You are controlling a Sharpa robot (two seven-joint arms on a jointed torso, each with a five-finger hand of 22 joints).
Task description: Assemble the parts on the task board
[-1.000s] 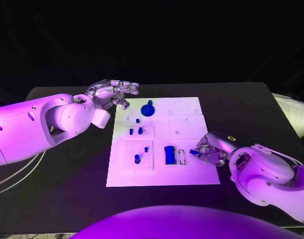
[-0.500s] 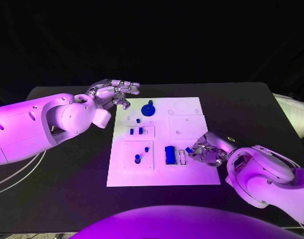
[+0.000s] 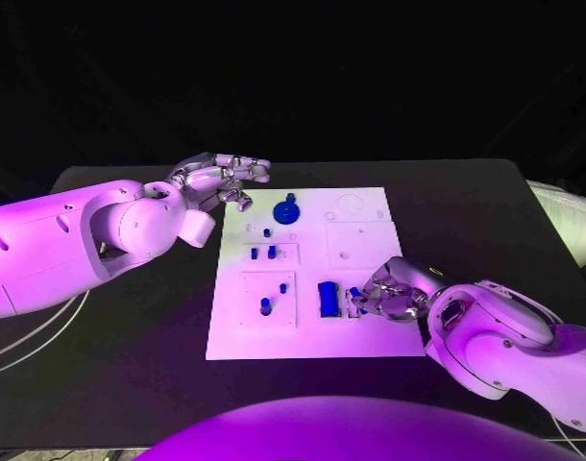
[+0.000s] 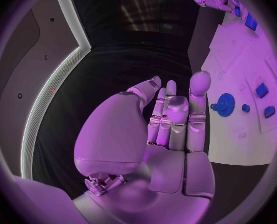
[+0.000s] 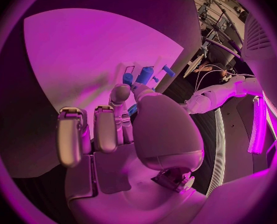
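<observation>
The white task board (image 3: pixel 307 327) lies mid-table. On it are a blue gear (image 3: pixel 286 209), two small blue blocks (image 3: pixel 263 253), blue pegs (image 3: pixel 264 305) and a tall blue block (image 3: pixel 328 298) next to a narrow slot. My right hand (image 3: pixel 387 291) hovers over the board's right side by that slot, pinching a small blue part (image 3: pixel 355 292) between thumb and finger; the right wrist view shows the part (image 5: pixel 133 109) at the thumb. My left hand (image 3: pixel 221 181) hangs off the board's far left corner, fingers curled in, holding nothing. The gear (image 4: pixel 226 104) appears beyond its fingers (image 4: pixel 199 92).
The black table (image 3: pixel 127 317) extends around the board on all sides. My large left forearm (image 3: pixel 58 250) hangs over the table's left part. A pale object (image 3: pixel 577 226) sits past the table's right edge.
My right hand has slid left onto the board with the small blue part, now closer to the slot by the tall blue block. The left hand has stayed put.
</observation>
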